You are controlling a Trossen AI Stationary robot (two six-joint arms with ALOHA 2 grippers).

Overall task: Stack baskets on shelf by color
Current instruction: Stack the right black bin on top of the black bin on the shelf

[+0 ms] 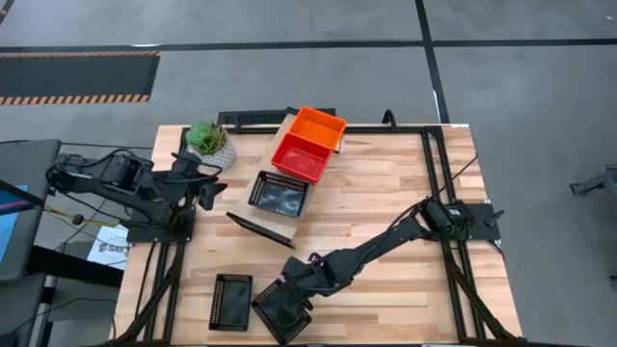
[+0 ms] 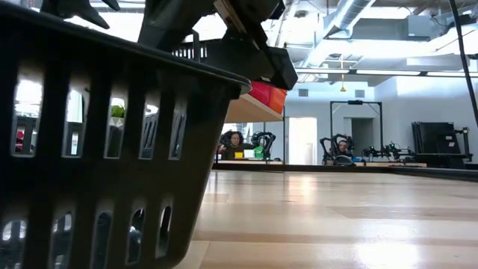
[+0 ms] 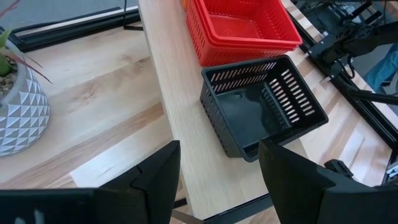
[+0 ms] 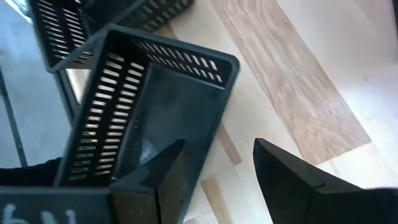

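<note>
On the light-wood shelf sit an orange basket, a red basket and a black basket in a row; the left wrist view shows the red basket and the black basket. Two more black baskets rest near the table's near edge, one flat, the other under my right gripper. That gripper is open, one finger over this basket's inside, one outside its side wall. My left gripper is open, above the table's left part. My right gripper comes slanting down from the table's right, with its fingers on either side of the black basket's side wall. I cannot tell whether a finger touches the wall. The basket stands upright on the table.
A potted plant in a white pot stands at the table's far left, beside the shelf's far end. The second black basket lies close to the one under my right gripper. Bare wood spreads across the table's right half.
</note>
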